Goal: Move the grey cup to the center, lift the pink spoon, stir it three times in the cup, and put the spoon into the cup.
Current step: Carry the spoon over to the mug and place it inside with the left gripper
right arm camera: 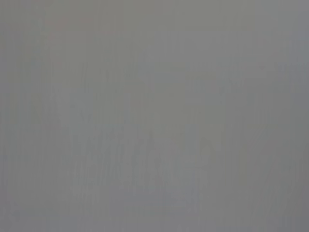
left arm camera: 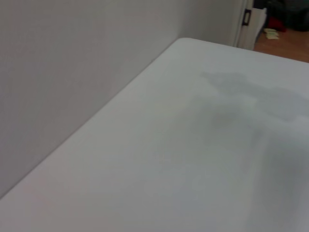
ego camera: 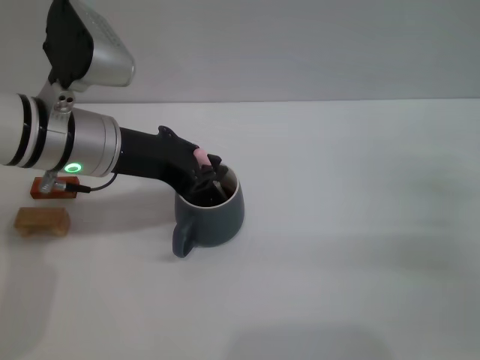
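Note:
The grey cup (ego camera: pixel 214 214) stands on the white table a little left of the middle, its handle pointing toward the front left and dark liquid inside. My left gripper (ego camera: pixel 206 171) reaches in from the left and hangs right over the cup's mouth, shut on the pink spoon (ego camera: pixel 202 156). Only the pale pink handle end shows above the fingers, while a thin part of the spoon runs down into the cup. The left wrist view holds bare table and wall, with a bit of brown floor and clutter beyond. My right gripper is out of view.
A red-brown wooden block (ego camera: pixel 54 187) and a tan wooden block (ego camera: pixel 43 220) lie at the left, beneath the left arm. The white table (ego camera: pixel 360 225) stretches right and forward of the cup. A grey wall runs along the table's far edge.

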You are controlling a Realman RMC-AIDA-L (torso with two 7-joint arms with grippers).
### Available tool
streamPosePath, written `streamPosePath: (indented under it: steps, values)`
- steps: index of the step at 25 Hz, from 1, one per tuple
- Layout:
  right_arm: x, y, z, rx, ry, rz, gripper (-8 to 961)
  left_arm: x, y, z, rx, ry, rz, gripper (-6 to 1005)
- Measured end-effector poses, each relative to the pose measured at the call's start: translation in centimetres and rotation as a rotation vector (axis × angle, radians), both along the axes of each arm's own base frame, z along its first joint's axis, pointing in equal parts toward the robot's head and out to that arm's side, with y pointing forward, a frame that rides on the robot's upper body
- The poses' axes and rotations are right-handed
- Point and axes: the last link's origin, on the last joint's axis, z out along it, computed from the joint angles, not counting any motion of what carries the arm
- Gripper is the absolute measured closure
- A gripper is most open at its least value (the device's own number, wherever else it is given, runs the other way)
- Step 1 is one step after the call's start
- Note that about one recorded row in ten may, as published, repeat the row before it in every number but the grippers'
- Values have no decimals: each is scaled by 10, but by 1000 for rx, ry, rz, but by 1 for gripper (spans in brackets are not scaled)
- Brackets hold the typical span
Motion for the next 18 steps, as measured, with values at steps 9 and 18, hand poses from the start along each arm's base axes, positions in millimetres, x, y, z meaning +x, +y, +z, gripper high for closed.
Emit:
streamPosePath:
  steps: [9,18]
  values:
    - [1,-2,1,3,0,-2,902,-8,13,-4,64,3,44,858]
    - [-1,0,0,1,1,4,903,-14,7,3,42,53,64,858]
